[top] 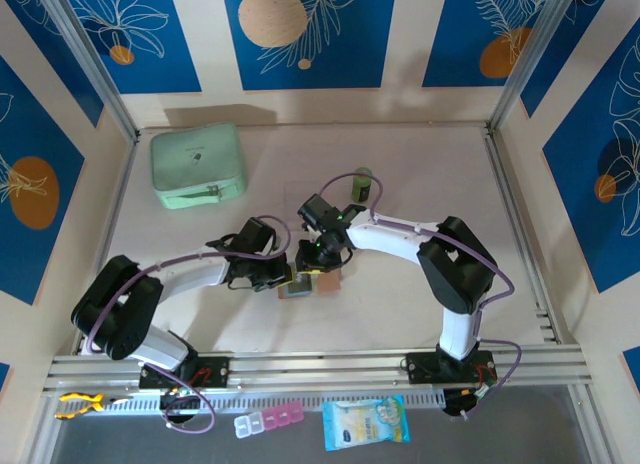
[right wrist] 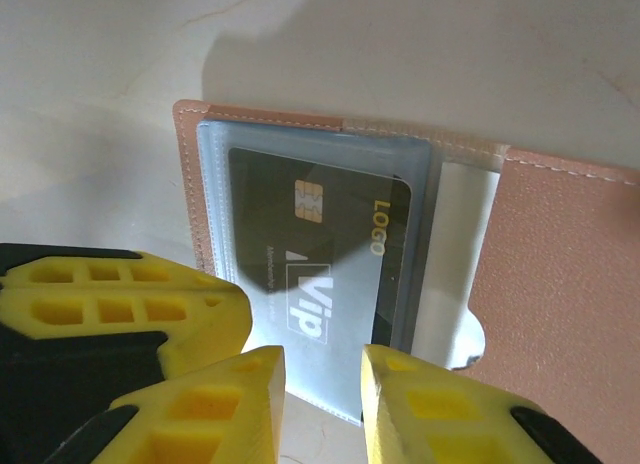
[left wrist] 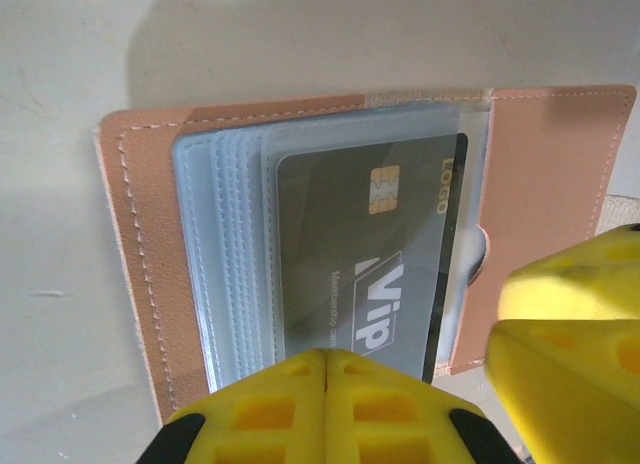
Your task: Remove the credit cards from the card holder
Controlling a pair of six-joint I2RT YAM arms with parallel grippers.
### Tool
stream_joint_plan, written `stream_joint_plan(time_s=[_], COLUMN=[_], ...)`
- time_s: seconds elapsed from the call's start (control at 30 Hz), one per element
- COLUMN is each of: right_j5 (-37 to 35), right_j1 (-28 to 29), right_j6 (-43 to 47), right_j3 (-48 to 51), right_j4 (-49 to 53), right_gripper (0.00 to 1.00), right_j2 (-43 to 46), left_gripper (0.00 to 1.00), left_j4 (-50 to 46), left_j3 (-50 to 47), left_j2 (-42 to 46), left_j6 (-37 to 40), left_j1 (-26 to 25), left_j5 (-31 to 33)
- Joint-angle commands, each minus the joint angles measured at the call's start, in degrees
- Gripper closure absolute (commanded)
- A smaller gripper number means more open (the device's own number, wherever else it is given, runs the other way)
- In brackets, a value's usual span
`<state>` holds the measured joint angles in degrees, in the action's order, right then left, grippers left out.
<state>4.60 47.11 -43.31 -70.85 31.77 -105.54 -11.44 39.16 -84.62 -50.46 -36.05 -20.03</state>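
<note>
The card holder lies open on the table, tan leather with grey transparent pockets. One of the credit cards, black with "Vip" and a gold chip, sits inside the top pocket. My left gripper is shut, its yellow tips over the near edge of the pockets. My right gripper stands open, a narrow gap between its fingers at the near edge of the card's pocket. Each wrist view catches the other gripper's yellow fingers beside the holder.
A mint-green zip case lies at the back left. A green cylinder stands behind the right arm. Metal rails frame the table. In front of the arm bases lie a pill box and a blue packet.
</note>
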Motion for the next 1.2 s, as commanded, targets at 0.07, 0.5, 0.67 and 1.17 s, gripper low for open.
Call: stream_joint_plan(time_s=[0.07,0.5,0.67,1.17], right_j5=[1.90,1.91,0.64,-2.34], right_j1=[-0.27,-0.35,-0.41,-0.34], right_j6=[0.33,0.34,0.24,1.05], right_j3=[0.55,1.21,1.67,0.58], right_j4=[-0.39,-1.09,-0.56,2.30], right_gripper=[0.73,0.74,0.74,0.75], right_j2=[-1.72,-3.60,-3.46,-0.59], left_gripper=[1.00,1.00,1.00,1.00], left_j4=[-0.20,-0.34,-0.33,-0.82], left_j3=[-0.48,-0.84,-0.84,-0.31], left_j2=[-0.68,-0.29,-0.35,0.81], left_j6=[1.13,1.06,1.15,1.08], left_j1=[-0.51,-0.46,-0.51,-0.51], left_j5=[0.81,0.86,0.80,0.71])
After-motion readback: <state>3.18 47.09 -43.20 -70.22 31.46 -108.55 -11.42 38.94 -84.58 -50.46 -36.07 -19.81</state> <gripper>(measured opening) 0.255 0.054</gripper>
